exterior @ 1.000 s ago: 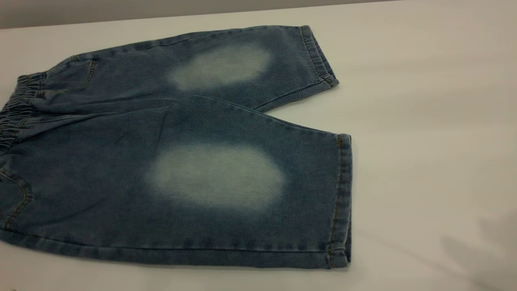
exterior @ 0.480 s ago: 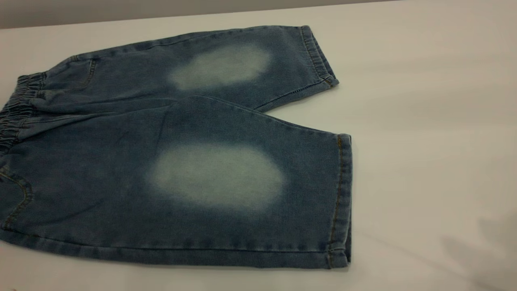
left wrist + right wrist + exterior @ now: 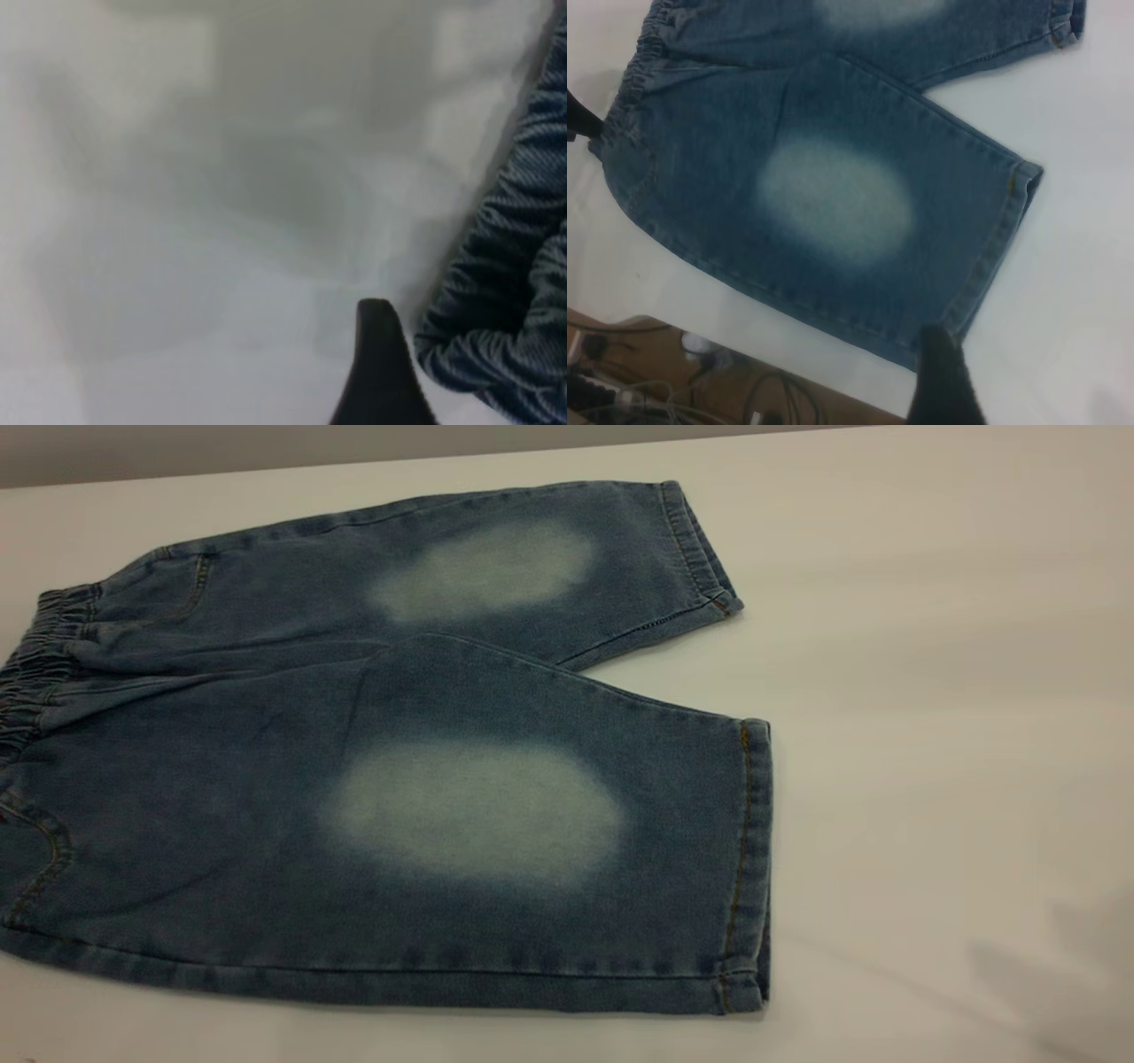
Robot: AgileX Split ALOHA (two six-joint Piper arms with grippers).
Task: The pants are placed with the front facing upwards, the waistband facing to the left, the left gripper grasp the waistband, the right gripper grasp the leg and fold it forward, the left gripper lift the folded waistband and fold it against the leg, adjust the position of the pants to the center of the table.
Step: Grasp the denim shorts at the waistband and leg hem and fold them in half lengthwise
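The blue denim pants (image 3: 425, 779) lie flat on the white table (image 3: 930, 691), front up, with a pale oval on each leg. The gathered waistband (image 3: 35, 664) is at the left, the leg hems (image 3: 749, 868) at the right. Neither gripper shows in the exterior view. My left gripper (image 3: 443, 394) sits low at the waistband (image 3: 505, 336); one dark finger (image 3: 381, 372) shows just beside the ruched edge, open, holding nothing. My right gripper (image 3: 992, 390) hovers over the near leg's hem corner (image 3: 1010, 221), one finger (image 3: 943, 381) in view, open and holding nothing.
The table's near edge (image 3: 744, 332) drops to a floor with cables (image 3: 700, 390). The far table edge (image 3: 354, 460) runs behind the pants. A soft shadow (image 3: 1054, 974) lies on the bare table at the right.
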